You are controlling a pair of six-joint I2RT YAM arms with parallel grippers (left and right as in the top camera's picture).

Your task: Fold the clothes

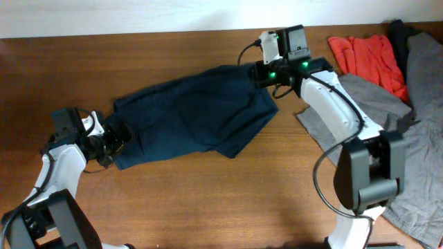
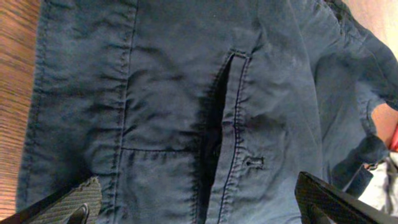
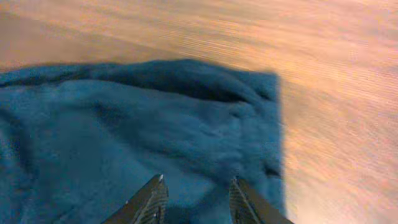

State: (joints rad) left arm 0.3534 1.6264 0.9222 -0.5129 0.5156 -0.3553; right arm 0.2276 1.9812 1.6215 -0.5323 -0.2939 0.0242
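Observation:
The dark navy shorts [image 1: 194, 111] lie spread across the middle of the wooden table, waistband end to the left. My left gripper [image 1: 116, 131] is at that left end. In the left wrist view its fingers [image 2: 196, 182] stand wide open over the waistband and back pocket of the shorts [image 2: 174, 93], holding nothing. My right gripper [image 1: 257, 72] is at the shorts' far right corner. In the blurred right wrist view its fingers [image 3: 198, 185] are partly apart, with the leg fabric of the shorts [image 3: 112, 124] under and between them.
A large light grey garment [image 1: 415, 138] lies at the right, under my right arm's base. A small red-orange garment [image 1: 367, 55] and a dark piece [image 1: 398, 31] lie at the back right. Bare wood [image 1: 208, 200] runs along the front.

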